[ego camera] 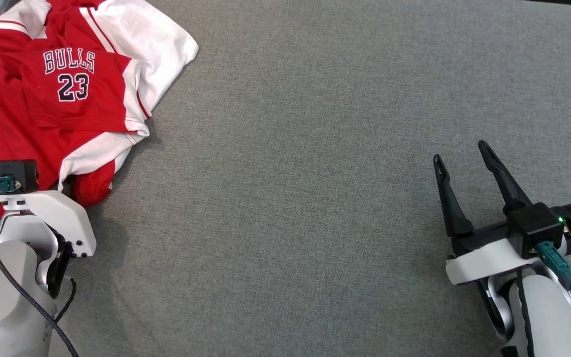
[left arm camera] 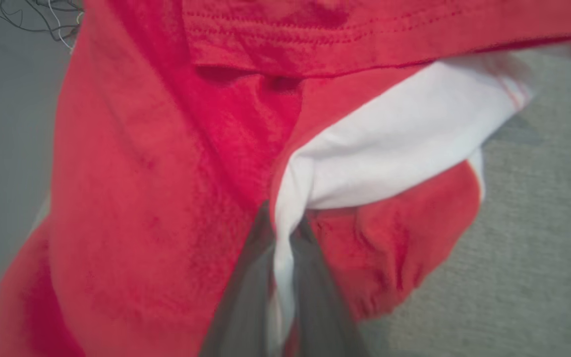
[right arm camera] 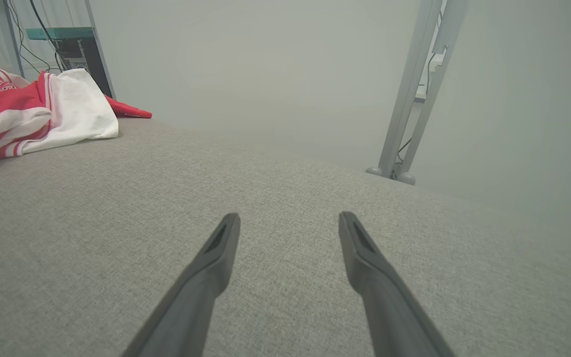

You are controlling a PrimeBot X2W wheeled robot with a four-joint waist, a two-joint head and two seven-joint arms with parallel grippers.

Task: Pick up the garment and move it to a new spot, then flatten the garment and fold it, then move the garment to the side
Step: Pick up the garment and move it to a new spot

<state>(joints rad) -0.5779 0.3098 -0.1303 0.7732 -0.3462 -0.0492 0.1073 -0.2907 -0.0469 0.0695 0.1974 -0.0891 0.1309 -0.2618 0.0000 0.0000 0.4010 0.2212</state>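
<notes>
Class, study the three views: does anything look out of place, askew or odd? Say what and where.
The red-and-white Bulls jersey lies crumpled and folded over itself at the far left corner of the grey surface, not flat. The left pincer is pinching a white fold of it. Nothing looks damaged or spilled.

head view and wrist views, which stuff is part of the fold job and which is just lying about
Part of the job:
- red and white jersey
- left gripper, shut on a white fold of the jersey
- right gripper, open, holding nothing

Just lying about:
- grey metal stand legs
- dark box behind the jersey
</notes>
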